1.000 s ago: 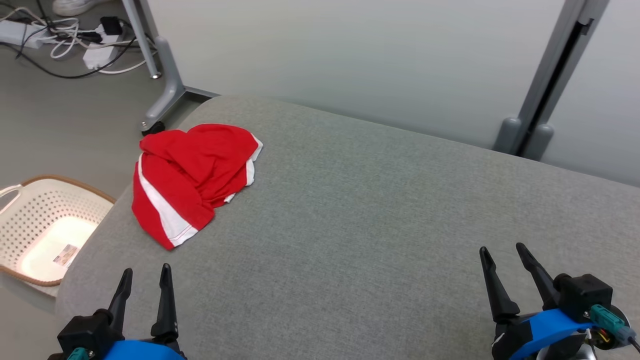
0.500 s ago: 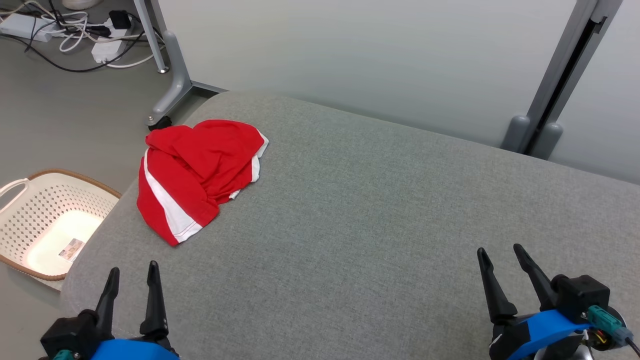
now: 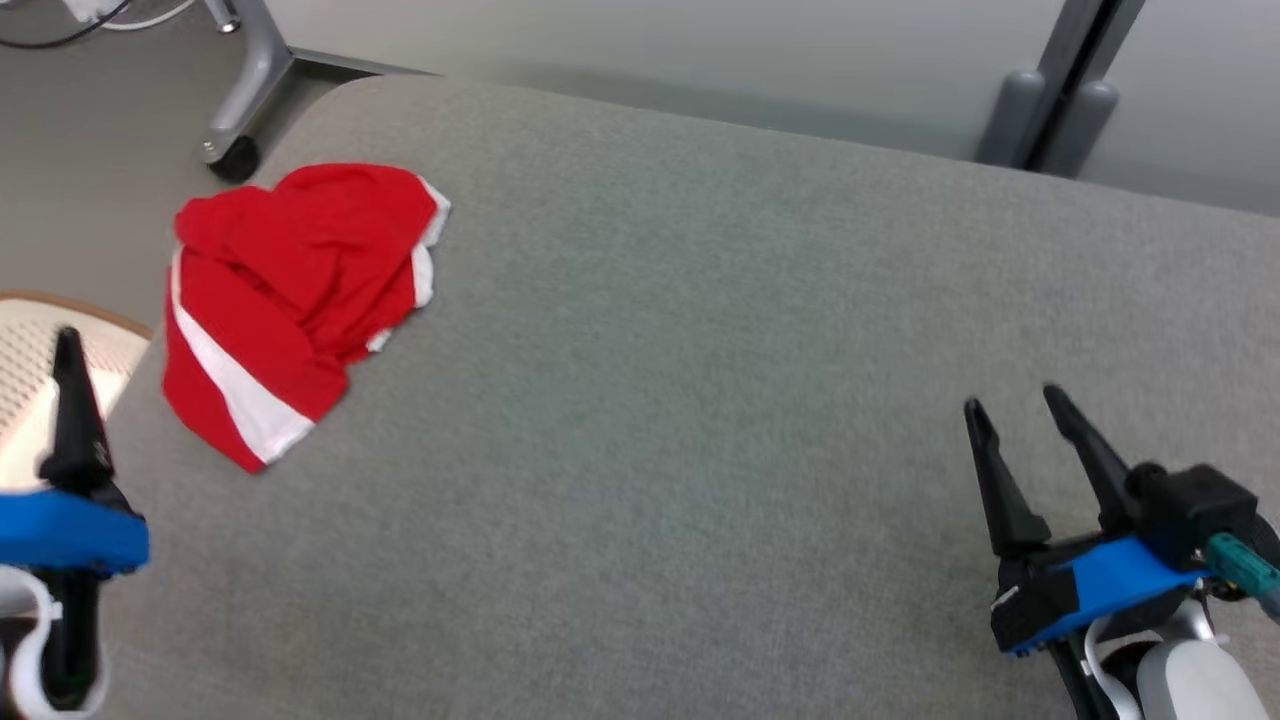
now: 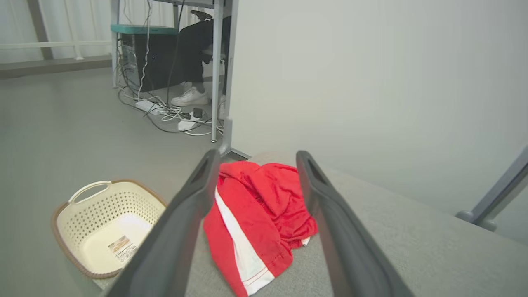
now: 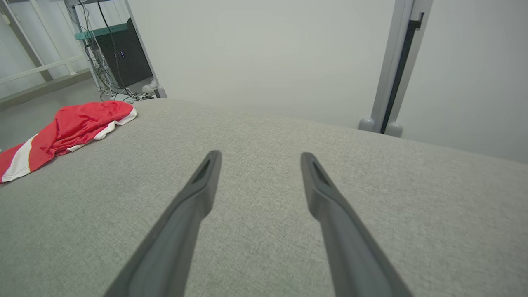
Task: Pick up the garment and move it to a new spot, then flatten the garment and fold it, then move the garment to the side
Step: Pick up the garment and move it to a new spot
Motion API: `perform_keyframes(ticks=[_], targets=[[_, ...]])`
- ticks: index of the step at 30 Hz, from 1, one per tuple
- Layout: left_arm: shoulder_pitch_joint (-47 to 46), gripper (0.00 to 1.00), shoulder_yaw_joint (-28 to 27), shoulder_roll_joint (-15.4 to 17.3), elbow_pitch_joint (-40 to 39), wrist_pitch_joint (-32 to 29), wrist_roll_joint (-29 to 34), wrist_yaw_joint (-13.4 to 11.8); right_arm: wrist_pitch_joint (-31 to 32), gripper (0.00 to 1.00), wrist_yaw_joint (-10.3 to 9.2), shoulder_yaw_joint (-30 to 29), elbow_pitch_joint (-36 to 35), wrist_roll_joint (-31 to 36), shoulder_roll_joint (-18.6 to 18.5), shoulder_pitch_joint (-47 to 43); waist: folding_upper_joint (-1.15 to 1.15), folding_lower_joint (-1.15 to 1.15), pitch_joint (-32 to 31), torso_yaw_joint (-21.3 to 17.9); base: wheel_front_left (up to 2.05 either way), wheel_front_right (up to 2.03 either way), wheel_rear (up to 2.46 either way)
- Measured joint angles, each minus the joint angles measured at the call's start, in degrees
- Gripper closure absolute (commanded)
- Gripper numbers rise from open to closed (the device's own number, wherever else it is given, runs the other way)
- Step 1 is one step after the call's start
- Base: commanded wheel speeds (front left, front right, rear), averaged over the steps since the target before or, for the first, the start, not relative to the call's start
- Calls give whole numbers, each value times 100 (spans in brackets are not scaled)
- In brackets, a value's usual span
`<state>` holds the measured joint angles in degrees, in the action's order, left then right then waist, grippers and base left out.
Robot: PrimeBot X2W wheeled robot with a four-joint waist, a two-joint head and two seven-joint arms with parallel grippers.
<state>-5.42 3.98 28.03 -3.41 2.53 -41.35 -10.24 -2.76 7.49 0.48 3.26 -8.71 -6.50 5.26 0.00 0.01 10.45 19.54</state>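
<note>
The garment (image 3: 290,290) is a crumpled red piece with a white stripe. It lies at the far left corner of the grey cushioned surface (image 3: 700,400). My left gripper (image 4: 255,159) is open and hovers short of the garment (image 4: 260,210), which shows between its two fingers in the left wrist view. In the head view one of its fingers (image 3: 70,400) stands at the left edge, to the left of the garment. My right gripper (image 3: 1010,398) is open and empty over the right front of the surface, far from the garment (image 5: 66,128).
A cream perforated basket (image 4: 123,206) with a brown rim sits on the floor left of the surface. Beyond it are a wheeled frame leg (image 3: 240,110), floor cables (image 4: 165,113) and a person's white shoe (image 4: 189,97). A pale wall and a grey post (image 5: 396,62) stand behind.
The head camera has tilted down and shifted. My left gripper has risen and swung to the left, beside the basket's edge. The garment lies as before, and both grippers stay open.
</note>
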Motion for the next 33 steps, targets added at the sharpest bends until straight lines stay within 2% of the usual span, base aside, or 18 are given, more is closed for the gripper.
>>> perform_keyframes(ticks=[5,12,16,20,26,28,29,30,33], targets=[[-806,0,-413,431,615,-633,-423,-34,116,0,0,197,-281,55,-111,380,0,0,709,-441,0,0,0],[-1500,0,-756,1060,1528,-1352,-673,-135,142,0,0,277,-728,79,-325,859,0,1,1632,-1117,0,0,0],[-1791,0,-893,1474,2224,-1439,-738,104,112,0,0,287,-1000,109,-376,1091,0,1,2102,-1512,0,0,0],[-2013,0,-934,1507,2836,-1633,-945,253,100,0,-1,279,-1201,141,-459,1224,0,1,2463,-1892,0,0,0],[-2178,0,-1006,1495,3322,-2113,-1214,98,11,0,-1,211,-1291,152,-442,1233,0,0,2622,-2135,0,0,0],[-2275,0,-1021,1570,3492,-2641,-1424,67,-51,0,-1,198,-1241,130,-389,1211,0,-1,2607,-2215,0,0,0],[-2287,63,-1037,1580,3519,-2762,-1497,66,-77,0,-1,194,-1215,116,-364,1204,0,-1,2586,-2234,0,0,0],[-2286,100,-1042,1581,3533,-2841,-1556,65,-93,0,0,196,-1187,107,-339,1194,0,-1,2553,-2243,0,0,0],[-2212,100,-1011,1548,3507,-2840,-1537,68,-152,0,-1,165,-1090,88,-293,1127,0,-1,2409,-2243,0,0,0]])
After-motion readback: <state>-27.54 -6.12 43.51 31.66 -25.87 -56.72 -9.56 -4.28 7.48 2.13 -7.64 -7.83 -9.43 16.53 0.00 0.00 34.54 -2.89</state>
